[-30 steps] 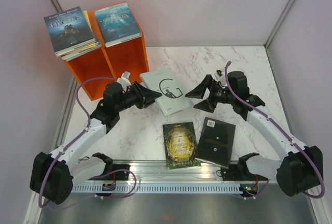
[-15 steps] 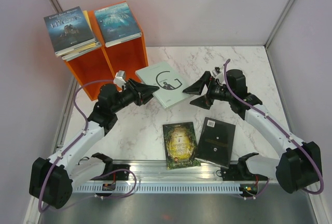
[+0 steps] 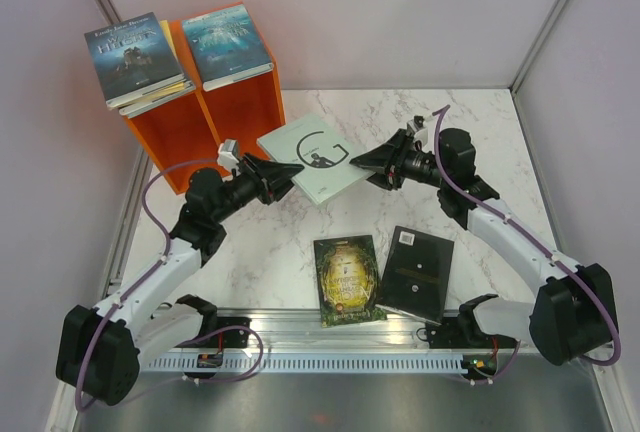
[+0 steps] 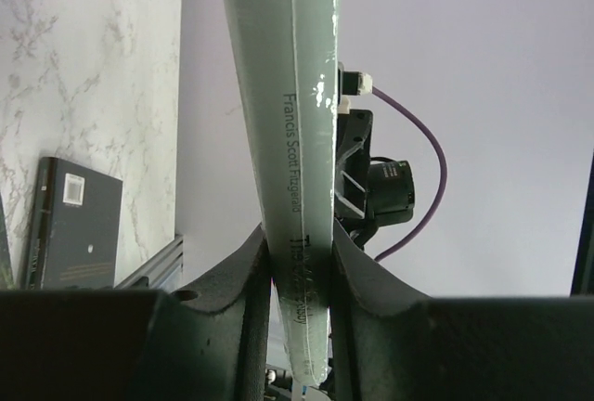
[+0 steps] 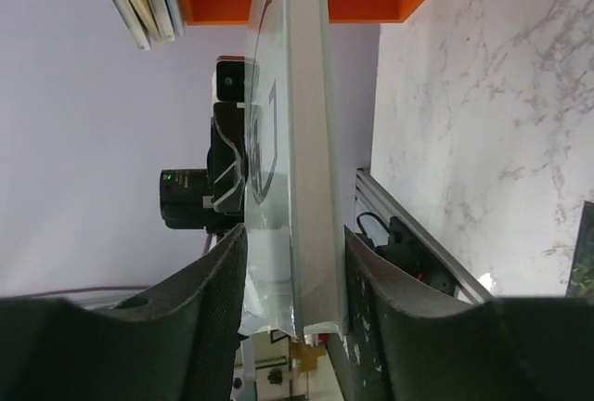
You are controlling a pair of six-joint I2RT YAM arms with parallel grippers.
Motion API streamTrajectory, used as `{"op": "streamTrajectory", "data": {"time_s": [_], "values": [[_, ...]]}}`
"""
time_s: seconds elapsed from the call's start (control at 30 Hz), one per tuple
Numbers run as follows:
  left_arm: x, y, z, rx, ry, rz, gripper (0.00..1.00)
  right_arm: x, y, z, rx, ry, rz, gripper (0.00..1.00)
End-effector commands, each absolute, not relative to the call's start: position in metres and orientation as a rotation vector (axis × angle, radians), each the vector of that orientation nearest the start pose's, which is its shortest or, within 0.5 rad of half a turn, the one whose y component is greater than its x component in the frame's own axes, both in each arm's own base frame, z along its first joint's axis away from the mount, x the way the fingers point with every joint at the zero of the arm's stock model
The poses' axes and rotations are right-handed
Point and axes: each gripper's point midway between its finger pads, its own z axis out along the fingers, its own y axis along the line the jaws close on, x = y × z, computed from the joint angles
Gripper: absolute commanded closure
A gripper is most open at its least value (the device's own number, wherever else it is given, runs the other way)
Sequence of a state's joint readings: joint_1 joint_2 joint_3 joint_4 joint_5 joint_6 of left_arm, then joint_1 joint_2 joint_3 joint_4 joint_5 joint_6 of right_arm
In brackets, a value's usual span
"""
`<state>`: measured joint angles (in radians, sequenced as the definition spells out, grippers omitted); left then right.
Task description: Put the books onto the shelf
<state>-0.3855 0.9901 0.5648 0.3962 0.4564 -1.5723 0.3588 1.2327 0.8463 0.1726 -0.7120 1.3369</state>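
Item: pale grey book [image 3: 305, 157], held up off desk [image 3: 470, 122], just in front of orange shelf [image 3: 245, 102].
My L jaws: clamped on its spine.
My R jaws: straddling opp. edge; can't tell if gripping.
On desk: green-gold book [image 3: 347, 279], black book [image 3: 417, 272].
On shelf: dark blue book [image 3: 135, 52], light blue book [image 3: 228, 42].

**Seven books, one shelf, two arms**

One orange shelf [image 3: 215, 117] with two compartments. The books: a stack [image 3: 135, 52] that looks like three, one light blue book [image 3: 228, 42], one pale grey book [image 3: 310, 152], plus two on the tabletop [image 3: 450, 132], one green-gold book [image 3: 347, 279] and one black book [image 3: 415, 272]. Two arms, each with one tool: left tool [image 3: 292, 179], right tool [image 3: 360, 164].
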Motion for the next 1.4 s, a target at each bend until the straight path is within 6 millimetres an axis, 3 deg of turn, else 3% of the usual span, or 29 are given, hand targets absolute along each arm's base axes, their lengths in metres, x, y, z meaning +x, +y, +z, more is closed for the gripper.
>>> {"op": "streamTrajectory", "data": {"time_s": [0.0,0.13,0.27,0.37,0.4,0.43,0.47,0.5,0.57,0.7,0.8,1.03,1.17,1.37], "values": [[0.26,-0.233,0.329,-0.571,1.658,-1.904,0.98,0.275,0.271,0.318,0.296,1.964,1.865,0.53],[0.262,-0.238,0.323,-0.559,1.692,-1.915,0.98,0.274,0.273,0.324,0.29,1.943,1.893,0.71],[0.264,-0.241,0.316,-0.553,1.723,-1.916,0.98,0.275,0.273,0.33,0.285,1.929,1.893,1.0],[0.261,-0.247,0.306,-0.509,1.801,-1.896,0.98,0.274,0.272,0.335,0.269,1.911,1.897,1.0],[0.263,-0.249,0.313,-0.47,1.816,-1.883,0.98,0.274,0.273,0.339,0.26,1.899,1.899,1.0],[0.26,-0.252,0.295,-0.497,1.945,-1.848,0.97,0.275,0.273,0.341,0.257,1.896,1.9,1.0],[0.263,-0.253,0.302,-0.411,1.954,-1.797,0.93,0.276,0.273,0.348,0.249,1.884,1.901,1.0],[0.262,-0.253,0.299,-0.395,1.987,-1.768,0.8,0.277,0.273,0.352,0.245,1.876,1.899,1.0],[0.261,-0.249,0.292,-0.376,2.047,-1.702,0.7,0.281,0.273,0.357,0.254,1.869,1.888,1.0],[0.259,-0.24,0.295,-0.363,2.055,-1.699,0.35,0.285,0.27,0.376,0.249,1.83,1.888,1.0],[0.254,-0.233,0.292,-0.368,2.077,-1.689,0.19,0.288,0.26,0.384,0.28,1.806,1.881,1.0],[0.239,-0.205,0.292,-0.378,2.082,-1.579,0.1,0.3,0.223,0.413,0.352,1.712,1.859,1.0],[0.227,-0.196,0.283,-0.383,2.114,-1.513,0.08,0.31,0.202,0.453,0.341,1.63,1.816,1.0],[0.212,-0.191,0.254,-0.461,2.159,-1.5,0.08,0.337,0.2,0.507,0.336,1.513,1.83,1.0]]}}
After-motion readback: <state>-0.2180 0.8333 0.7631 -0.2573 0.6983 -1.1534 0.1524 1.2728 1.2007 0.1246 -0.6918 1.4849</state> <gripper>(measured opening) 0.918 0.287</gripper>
